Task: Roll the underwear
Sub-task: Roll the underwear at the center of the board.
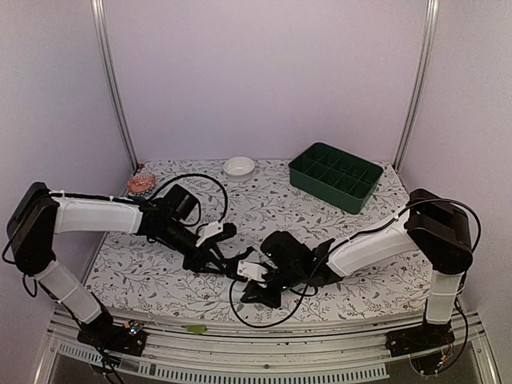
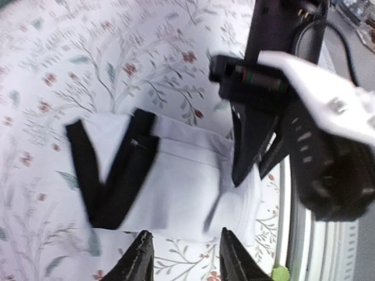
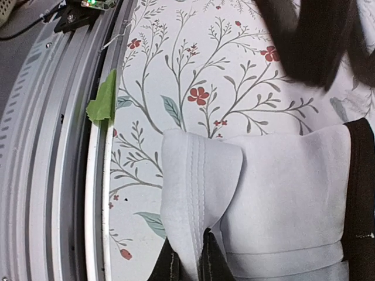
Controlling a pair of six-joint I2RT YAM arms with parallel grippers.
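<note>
Though underwear (image 3: pixel 281 193) mostly hidden in top view, right gripper (image 3: pixel 188 252) pinches hem; left gripper (image 2: pixel 184 246) spread open.

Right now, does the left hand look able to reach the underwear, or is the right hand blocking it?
Probably yes. The left hand is open at the edge of the underwear, with bare cloth ahead of it. The right hand pinches the cloth to one side, so the way seems free.

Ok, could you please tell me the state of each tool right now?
Left tool: open, holding nothing.
Right tool: closed on the white fabric underwear with black waistband.
</note>
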